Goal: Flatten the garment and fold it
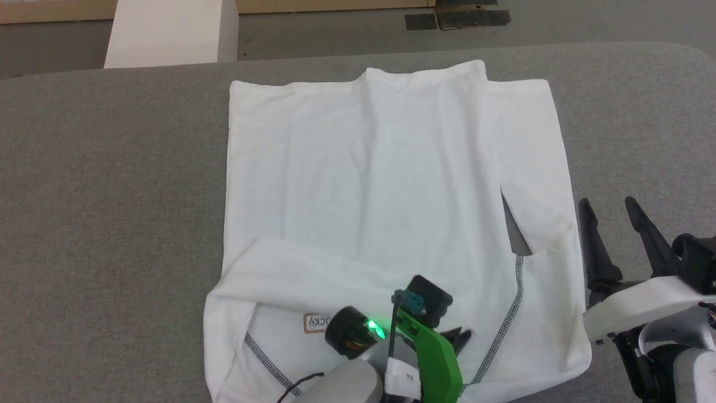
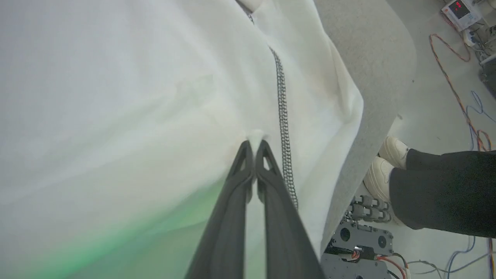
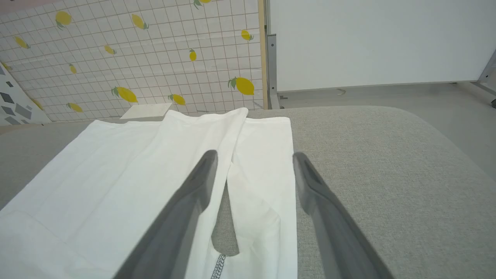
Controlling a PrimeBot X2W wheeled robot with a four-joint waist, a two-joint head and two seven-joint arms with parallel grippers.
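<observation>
Fingers (image 2: 236,193) of the left gripper (image 2: 254,144) pinch a tuck of the garment (image 1: 380,179); the right gripper (image 1: 608,202) gapes empty. So thin a pinch may slip, or one-sided pulling may rumple the flat part.

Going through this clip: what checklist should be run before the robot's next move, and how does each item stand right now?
1. Left gripper grip: shut on a pinch of the garment beside the dark seam: ok.
2. Right gripper free: open, holding nothing, beside the garment's right edge: ok.
3. Garment flat: near part folded over around the neck label: not ok.
4. Garment wholly on the table: its near edge runs out of the head view: cannot tell.
5. Surroundings: a person's shoes stand by the table's edge: not ok.
</observation>
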